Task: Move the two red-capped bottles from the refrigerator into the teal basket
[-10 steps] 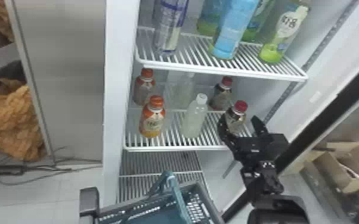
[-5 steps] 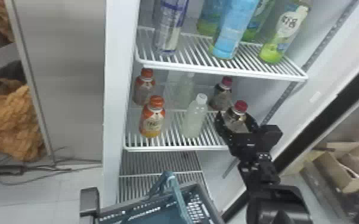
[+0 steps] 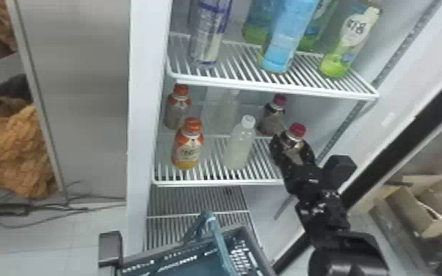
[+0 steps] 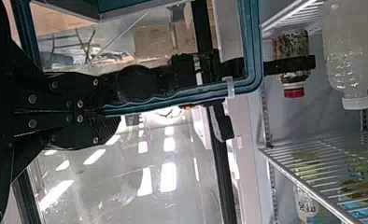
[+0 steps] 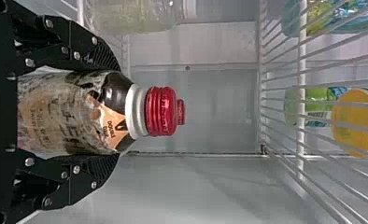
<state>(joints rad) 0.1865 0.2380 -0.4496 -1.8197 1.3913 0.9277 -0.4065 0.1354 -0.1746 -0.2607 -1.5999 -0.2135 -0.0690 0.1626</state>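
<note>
My right gripper (image 3: 293, 152) is around the front red-capped bottle (image 3: 297, 130), which stands upright at the right of the middle shelf. From the right wrist view, both fingers of the right gripper (image 5: 114, 112) press against the sides of this bottle (image 5: 161, 111). Behind it stands the second red-capped bottle (image 3: 273, 117), its cap (image 5: 181, 112) peeking out past the nearer one. The teal basket (image 3: 191, 262) hangs low in front of the refrigerator. Its handle (image 4: 173, 99) is clamped in my left gripper (image 4: 100, 112).
To the left on the same shelf are a white-capped bottle (image 3: 239, 145) and an orange-capped bottle (image 3: 188, 146), with others behind. The upper shelf's front edge (image 3: 275, 88) runs above, holding tall bottles. At right are the door's dark edge (image 3: 407, 135) and cardboard boxes (image 3: 422, 209).
My right gripper has moved in around the front red-capped bottle, and its spread fingers have shut on it. The bottle remains at about the same spot; the basket has not visibly moved.
</note>
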